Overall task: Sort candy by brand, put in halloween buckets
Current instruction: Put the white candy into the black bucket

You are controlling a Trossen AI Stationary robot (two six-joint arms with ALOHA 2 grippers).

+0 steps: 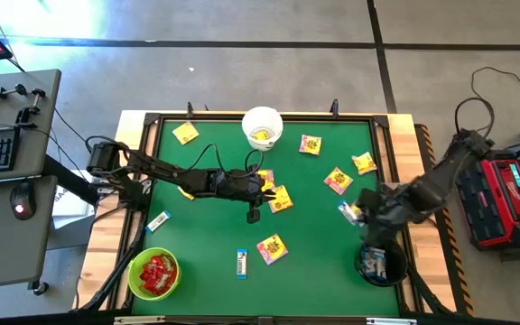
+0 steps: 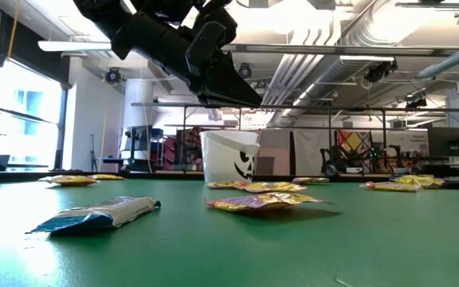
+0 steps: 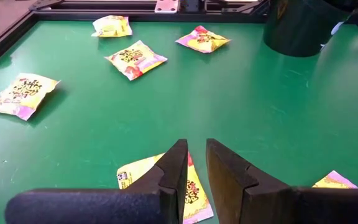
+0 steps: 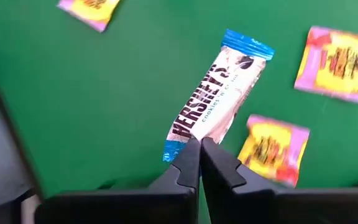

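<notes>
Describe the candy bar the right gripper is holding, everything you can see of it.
The white-and-blue bar is a narrow flat wrapped piece, white with brown Hershey's lettering and blue crimped ends, in a glossy, foil-like wrapper. The right gripper is shut on one blue end, so the bar sticks out past the fingertips, lifted off the green table. In the high view it hangs at the table's right side, near the black bucket. Nothing else touches it.
</notes>
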